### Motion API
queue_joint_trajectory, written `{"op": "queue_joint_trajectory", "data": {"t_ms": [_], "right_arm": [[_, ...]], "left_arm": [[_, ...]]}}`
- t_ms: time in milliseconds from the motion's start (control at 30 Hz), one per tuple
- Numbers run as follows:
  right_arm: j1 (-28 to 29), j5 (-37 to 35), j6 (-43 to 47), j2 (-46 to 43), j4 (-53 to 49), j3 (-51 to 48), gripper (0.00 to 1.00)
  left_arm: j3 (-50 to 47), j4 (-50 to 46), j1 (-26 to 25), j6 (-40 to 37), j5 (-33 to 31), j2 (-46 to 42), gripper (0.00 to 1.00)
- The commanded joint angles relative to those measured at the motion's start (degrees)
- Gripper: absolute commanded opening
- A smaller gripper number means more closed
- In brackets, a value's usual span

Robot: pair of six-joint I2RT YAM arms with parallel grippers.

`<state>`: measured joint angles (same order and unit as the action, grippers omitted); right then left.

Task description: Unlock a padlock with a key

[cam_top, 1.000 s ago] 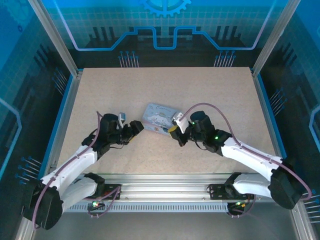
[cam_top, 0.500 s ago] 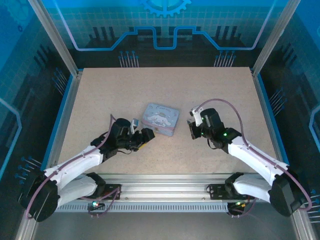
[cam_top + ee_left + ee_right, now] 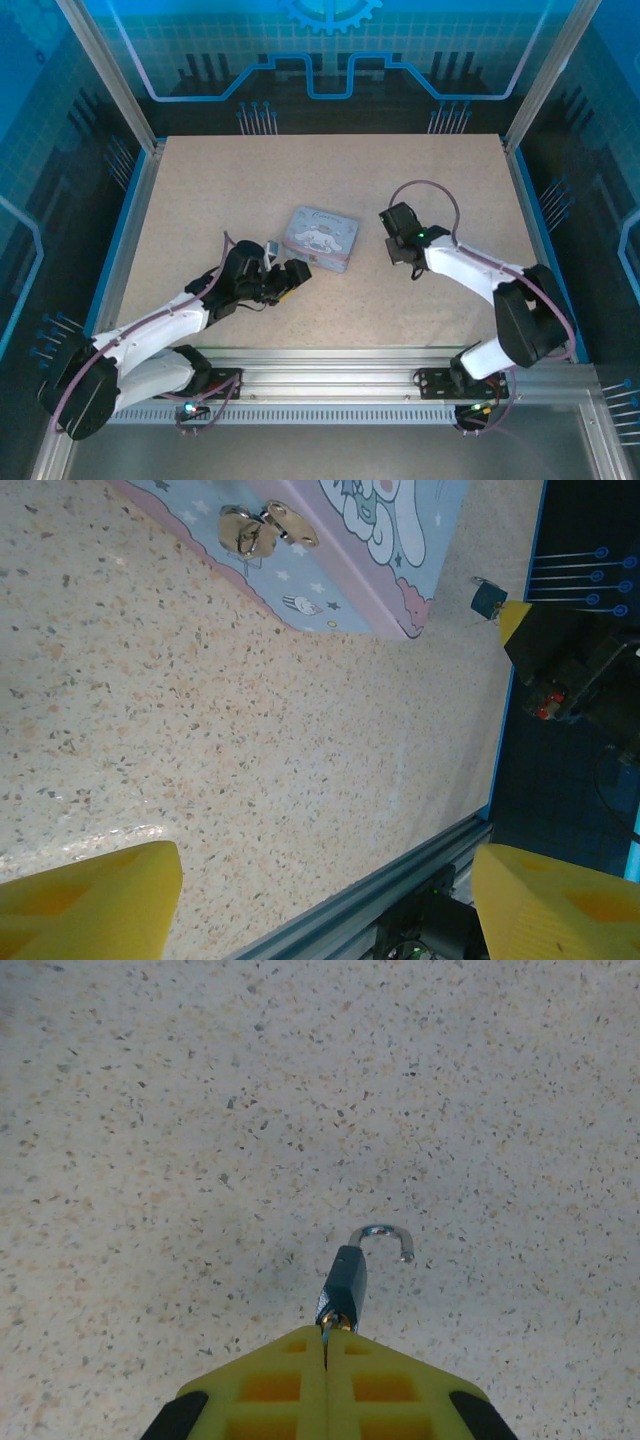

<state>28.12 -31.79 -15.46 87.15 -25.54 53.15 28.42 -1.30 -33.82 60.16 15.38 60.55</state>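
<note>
Right wrist view gives us the padlock (image 3: 343,1282) up close: a small, dark blackish-blue body jutting out from the tips of the right fingers (image 3: 385,1360), with a brassy glint at its lower end. Its silvery shackle (image 3: 385,1235) curls out of the top like a hook. The far end hangs free of the body, so the lock looks open. The yellow right fingers are pressed fully together. In the slit between them we see a thin grey sliver, the key (image 3: 325,1340), running up into the padlock's lower end; the fingers pinch that, not the body. The padlock does not touch the speckled desk (image 3: 150,1110) behind it.

From the left wrist, the padlock sits just off the pink-edged corner of the tin (image 3: 370,570), against a yellow tip of the right fingers. The left fingers (image 3: 90,900) stand wide apart with nothing between them, over bare desk on the side of the tin's gold clasp (image 3: 262,530).
</note>
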Motion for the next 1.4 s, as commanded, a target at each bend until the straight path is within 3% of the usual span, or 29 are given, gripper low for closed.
{"op": "queue_joint_trajectory", "data": {"t_ms": [0,367,567,867,900,933,967,1000,1033,1167,1367], "right_arm": [[0.9,-2.6,-1.5,3.3,-3.8,4.2,0.00],[2.9,0.5,-5.0,12.0,-7.7,10.3,0.00],[3.4,0.7,-7.6,11.3,-9.1,10.4,0.12],[3.2,0.3,-8.1,-2.3,-10.5,6.2,0.46],[3.0,0.6,-8.1,-4.0,-10.7,5.9,0.57],[2.9,1.0,-7.9,-5.6,-10.6,5.2,0.91],[2.6,1.5,-7.7,-7.0,-10.3,4.8,1.00],[2.3,2.2,-7.4,-8.7,-9.9,4.2,1.00],[2.0,2.5,-7.2,-10.3,-9.5,3.6,1.00],[-0.2,4.2,-6.6,-15.6,-8.0,1.9,1.00],[-5.5,4.2,-8.2,-23.0,-4.6,-1.9,1.00]], "left_arm": [[-0.9,0.4,-0.3,1.0,-1.1,-1.5,0.77],[-2.3,0.5,-0.4,1.6,-1.8,-3.0,0.78],[-2.5,0.0,-0.4,1.5,-2.0,-4.0,0.78],[-1.4,-3.8,-0.2,0.0,-5.0,-5.4,0.81],[-1.0,-4.5,-0.1,-0.5,-5.6,-5.5,0.82],[-0.3,-5.3,0.0,-1.2,-5.9,-5.4,0.83],[0.3,-6.2,0.3,-1.7,-6.3,-5.3,0.83],[1.2,-7.2,0.6,-2.5,-6.7,-5.2,0.87],[2.0,-8.3,1.2,-3.4,-7.1,-5.1,0.98],[6.1,-14.1,4.3,-7.7,-9.5,-5.2,0.99],[15.5,-26.0,8.7,-19.1,-20.9,-5.3,0.99]]}}
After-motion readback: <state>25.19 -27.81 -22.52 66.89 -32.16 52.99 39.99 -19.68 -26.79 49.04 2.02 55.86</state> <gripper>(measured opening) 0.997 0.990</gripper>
